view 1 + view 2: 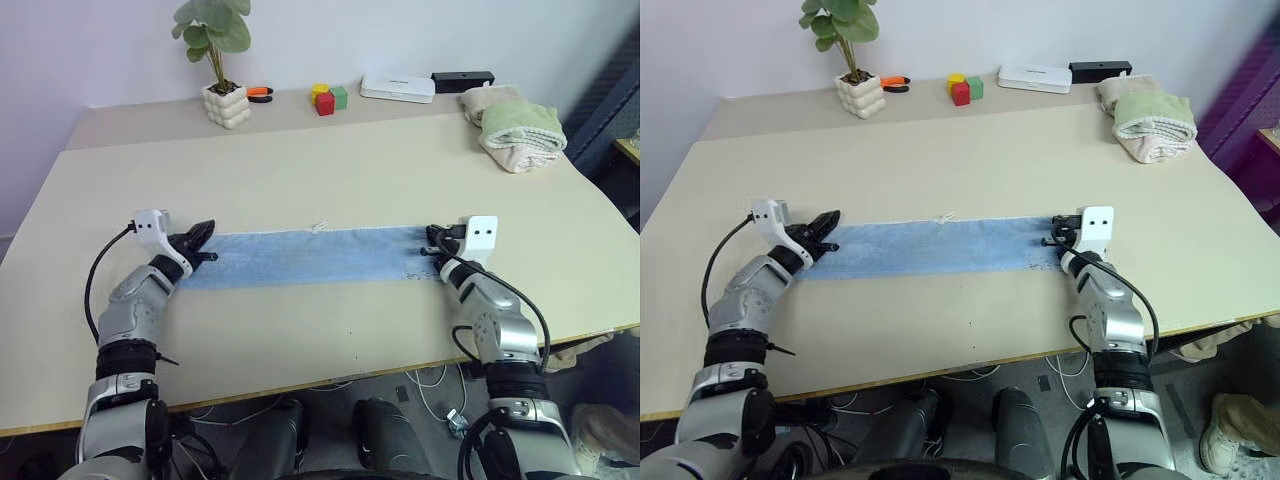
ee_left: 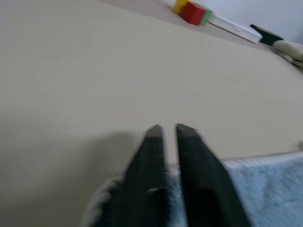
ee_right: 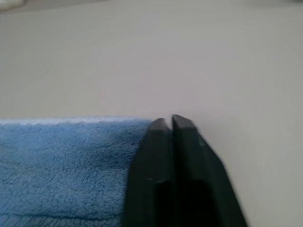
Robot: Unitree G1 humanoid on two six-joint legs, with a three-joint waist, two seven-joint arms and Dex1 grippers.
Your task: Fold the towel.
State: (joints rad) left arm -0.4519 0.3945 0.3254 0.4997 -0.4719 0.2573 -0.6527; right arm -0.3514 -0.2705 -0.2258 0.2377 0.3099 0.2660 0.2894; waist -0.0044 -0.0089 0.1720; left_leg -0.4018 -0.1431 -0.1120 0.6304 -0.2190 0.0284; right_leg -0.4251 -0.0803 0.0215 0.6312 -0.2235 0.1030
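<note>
Tabletop (image 1: 330, 180): towel (image 1: 310, 256) between both grippers.

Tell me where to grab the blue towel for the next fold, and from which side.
Probably by its two short ends. The towel lies flat as a long, narrow strip across the table, and the left hand and right hand are already at those ends. Take each end's corners, coming in low from the robot's side, level with the tabletop, since the cloth lies thin.
</note>
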